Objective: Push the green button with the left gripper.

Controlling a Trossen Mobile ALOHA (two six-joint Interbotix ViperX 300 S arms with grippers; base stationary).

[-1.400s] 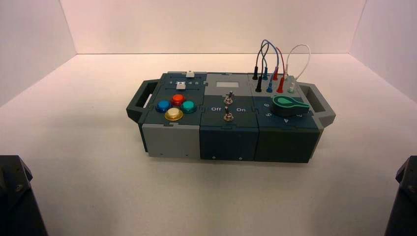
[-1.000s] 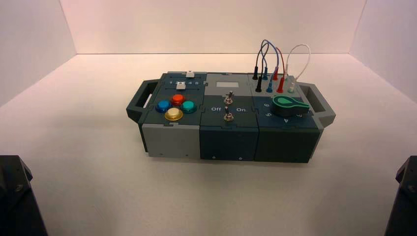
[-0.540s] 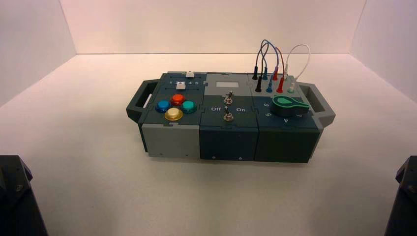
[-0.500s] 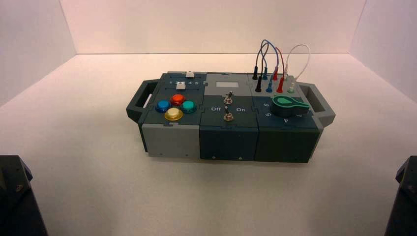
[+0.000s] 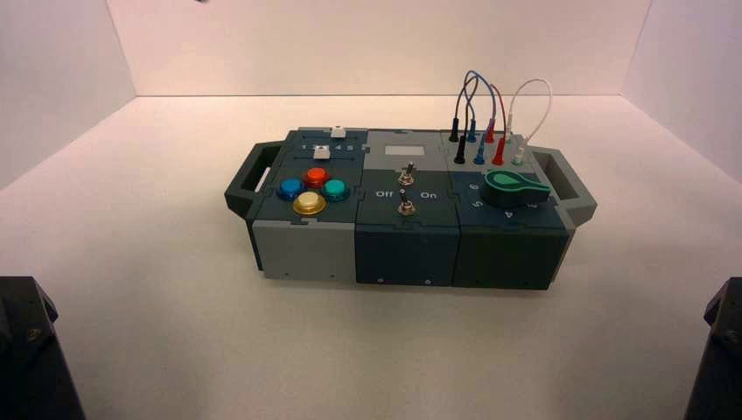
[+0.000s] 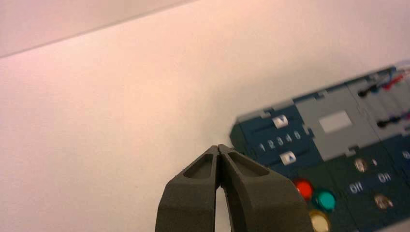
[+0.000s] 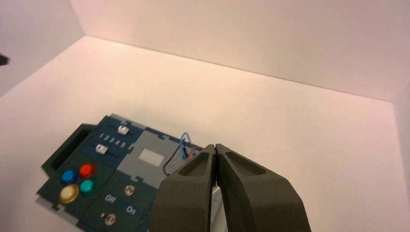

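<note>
The green button (image 5: 335,189) sits on the box's left part, on the right side of a cluster with a red (image 5: 316,176), a blue (image 5: 290,188) and a yellow button (image 5: 309,203). It also shows in the left wrist view (image 6: 324,199) and the right wrist view (image 7: 87,186). My left gripper (image 6: 219,147) is shut and empty, held away from the box on the button side. My right gripper (image 7: 214,146) is shut and empty, high above the box's wire end. Neither gripper shows in the high view.
The box (image 5: 306,249) has two sliders (image 5: 322,152), two toggle switches (image 5: 406,175), a green knob (image 5: 516,185), plugged wires (image 5: 479,114) and side handles (image 5: 249,175). Dark arm parts sit at the bottom corners (image 5: 26,350) (image 5: 722,350). White walls enclose the table.
Nothing on the box has moved. A small dark bit now shows at the top edge of the high view, left of centre.
</note>
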